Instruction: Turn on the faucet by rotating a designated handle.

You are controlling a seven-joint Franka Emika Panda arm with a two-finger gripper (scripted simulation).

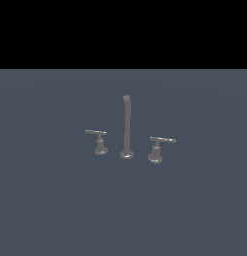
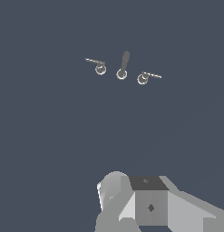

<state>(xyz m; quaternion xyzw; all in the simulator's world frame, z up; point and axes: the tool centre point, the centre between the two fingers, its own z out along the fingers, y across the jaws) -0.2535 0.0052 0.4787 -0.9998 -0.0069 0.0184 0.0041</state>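
Grey arm (image 2: 149,206), fingertips unseen

A dull grey faucet (image 1: 127,127) stands on a flat blue-grey floor (image 1: 45,200), under a black band across the top. Its tall thin post rises upright from a small round base and ends in a knobbed top. Two short T-shaped levers flank it (each a thin bar on a flared stem). The handle (image 1: 98,140) sits toward the exterior view's left; the slightly larger twin lever (image 1: 158,148) sits toward the right. All three stand apart, untouched.
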